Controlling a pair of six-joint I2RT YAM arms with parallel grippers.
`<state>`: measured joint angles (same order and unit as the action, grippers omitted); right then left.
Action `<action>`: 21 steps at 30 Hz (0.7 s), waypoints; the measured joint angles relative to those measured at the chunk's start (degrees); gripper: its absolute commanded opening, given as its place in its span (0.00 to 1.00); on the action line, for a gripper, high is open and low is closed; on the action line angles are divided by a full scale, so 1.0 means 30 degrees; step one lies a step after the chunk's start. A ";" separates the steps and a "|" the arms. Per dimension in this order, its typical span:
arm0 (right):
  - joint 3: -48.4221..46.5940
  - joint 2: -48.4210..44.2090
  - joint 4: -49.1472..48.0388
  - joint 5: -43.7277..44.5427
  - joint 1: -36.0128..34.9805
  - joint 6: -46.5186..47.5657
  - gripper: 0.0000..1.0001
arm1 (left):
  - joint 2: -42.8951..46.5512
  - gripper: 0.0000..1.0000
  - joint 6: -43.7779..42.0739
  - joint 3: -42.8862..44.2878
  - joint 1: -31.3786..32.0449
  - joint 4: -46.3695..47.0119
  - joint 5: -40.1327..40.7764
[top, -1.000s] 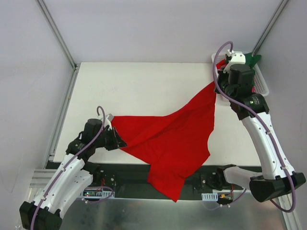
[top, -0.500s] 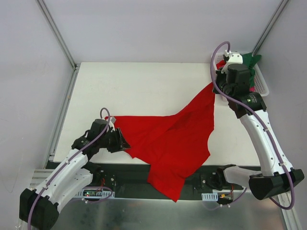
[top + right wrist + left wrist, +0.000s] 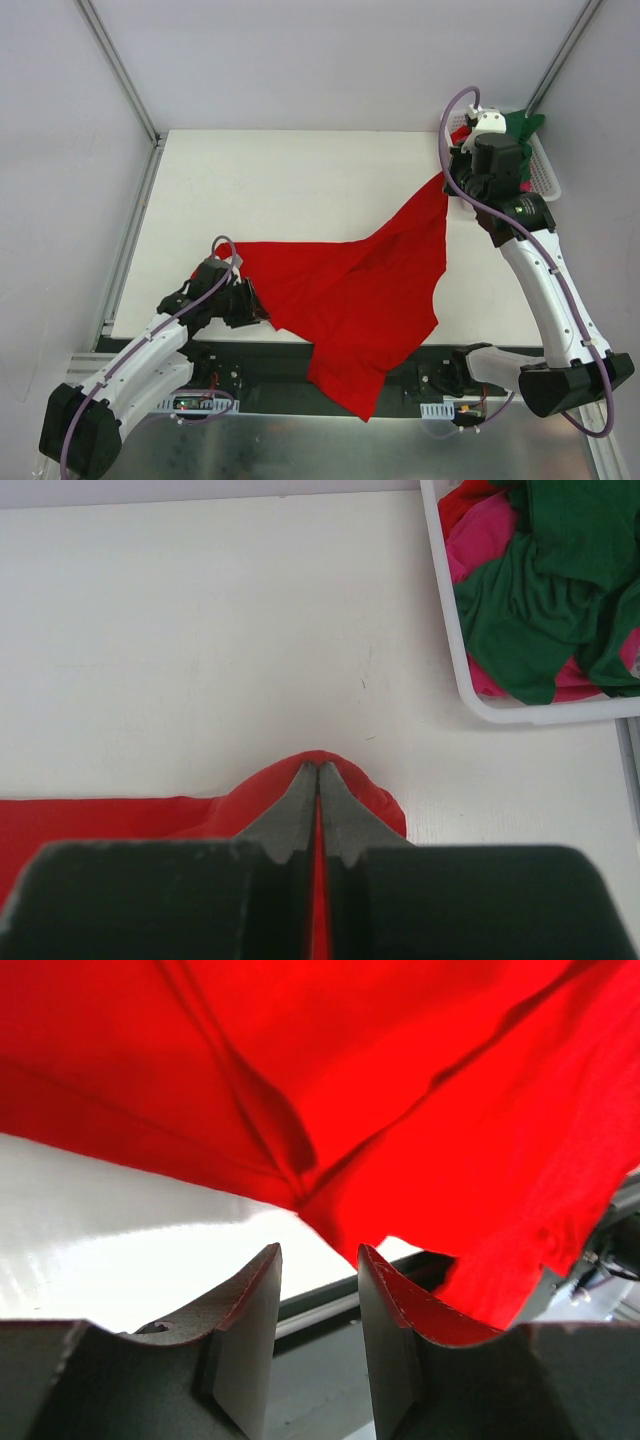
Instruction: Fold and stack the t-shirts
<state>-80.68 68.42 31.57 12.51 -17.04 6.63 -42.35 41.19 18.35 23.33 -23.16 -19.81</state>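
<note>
Red shirt (image 3: pixel 350 290) lies spread over the near middle part of the table (image 3: pixel 280 180), one corner hanging off the near edge and another drawn up to a peak at the far right. That peak is pinched in my right gripper (image 3: pixel 317 767), its two fingers pressed together with only the red cloth between them. At the shirt's near left corner sits my left gripper (image 3: pixel 318 1260), fingers a narrow gap apart and holding nothing; the cloth's edge lies just beyond the tips, close to them but not between them. I count one red shirt on the table. The basket (image 3: pixel 450 630) stands at the far right corner, just beside the right gripper, and in it I count one green shirt (image 3: pixel 560 570) bunched on top of one pink shirt (image 3: pixel 485 535). A scrap of red shows in the basket's corner; I cannot tell what it belongs to. One basket, two arms, two grippers.
</note>
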 measured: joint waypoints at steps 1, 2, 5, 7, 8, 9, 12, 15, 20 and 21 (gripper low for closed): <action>0.0000 0.0000 0.0000 -0.0007 0.0000 0.0000 0.01 | 0.0036 0.36 0.0015 -0.0124 0.0000 0.0051 0.0131; 0.0000 0.0000 0.0000 -0.0015 0.0000 0.0000 0.02 | 0.0109 0.36 0.0051 -0.0255 0.0000 0.0058 0.0299; 0.0000 0.0000 0.0000 -0.0066 0.0000 0.0000 0.01 | 0.0466 0.36 0.0153 -0.0634 0.0000 0.0189 0.0656; 0.0000 0.0000 0.0000 -0.0080 0.0000 0.0000 0.01 | 0.0590 0.36 0.0240 -0.0809 0.0000 0.0291 0.0809; 0.0000 0.0000 0.0000 -0.0087 0.0000 0.0000 0.01 | 0.0590 0.35 0.0291 -0.0852 0.0000 0.0342 0.0831; 0.0000 0.0000 0.0000 -0.0117 0.0000 0.0000 0.02 | 0.0590 0.35 0.0372 -0.0925 0.0000 0.0481 0.0838; 0.0000 0.0000 0.0000 -0.0153 0.0000 0.0000 0.01 | 0.0568 0.34 0.0576 -0.1144 0.0000 0.0925 0.0838; 0.0000 0.0000 0.0000 -0.0197 0.0000 0.0007 0.01 | 0.0423 0.33 0.0809 -0.1355 0.0000 0.1581 0.0801; 0.0000 0.0000 0.0007 -0.0197 0.0000 0.0007 0.01 | 0.0153 0.33 0.1086 -0.1428 0.0000 0.2397 0.0750; 0.0000 0.0000 0.0007 -0.0197 0.0000 0.0015 0.02 | 0.0087 0.33 0.1107 -0.1428 0.0000 0.2565 0.0729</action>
<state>-80.68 68.42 31.59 11.92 -17.04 6.68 -42.09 44.51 14.06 23.33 -15.46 -17.63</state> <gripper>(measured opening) 0.019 0.332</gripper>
